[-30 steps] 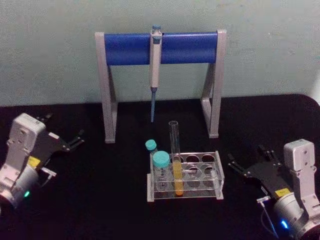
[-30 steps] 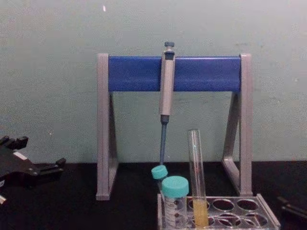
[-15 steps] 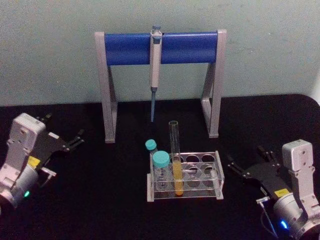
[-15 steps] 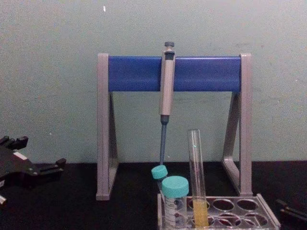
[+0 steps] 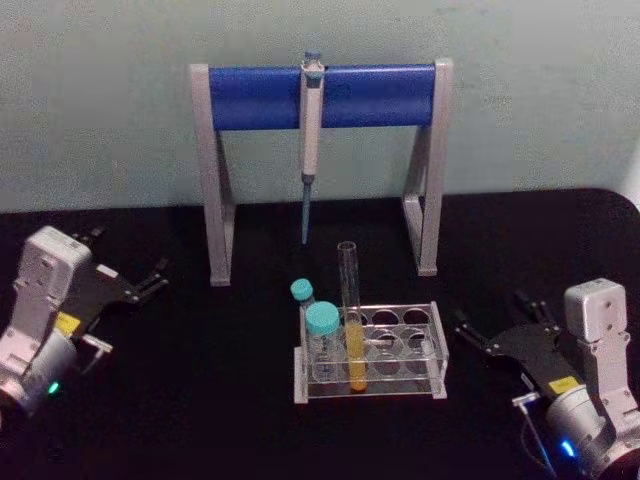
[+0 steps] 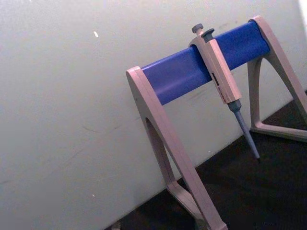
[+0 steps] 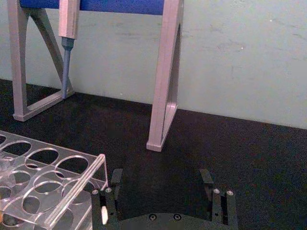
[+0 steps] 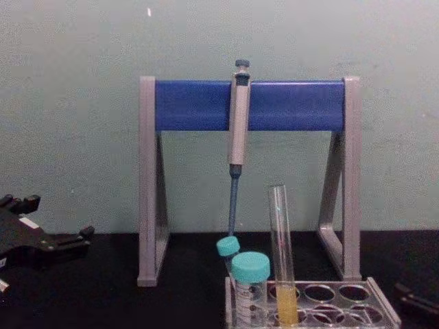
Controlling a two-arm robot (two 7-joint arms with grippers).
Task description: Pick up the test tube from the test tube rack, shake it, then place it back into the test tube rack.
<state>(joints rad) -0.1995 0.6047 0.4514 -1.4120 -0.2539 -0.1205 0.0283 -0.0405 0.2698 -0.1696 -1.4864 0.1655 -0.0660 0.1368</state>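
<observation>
Test tube [image 5: 349,315] standing upright in test tube rack [image 5: 436,362], beside teal-capped tubes [image 5: 321,322]. Right gripper [image 5: 470,333] spread, near rack; you're holding still: pinch bare glass above liquid, lifting straight. Left gripper [image 5: 152,279] parked, fingers parted.

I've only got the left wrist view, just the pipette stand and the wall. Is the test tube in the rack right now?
Observer: Yes, the test tube stands upright in the test tube rack, beside a teal-capped tube.
Operator: Where's the right tool?
Observer: The right tool sits to the right of the rack, apart from it, open and empty.
Operator: And my left tool?
Observer: The left tool is far to the left of the rack, open, holding nothing.
</observation>
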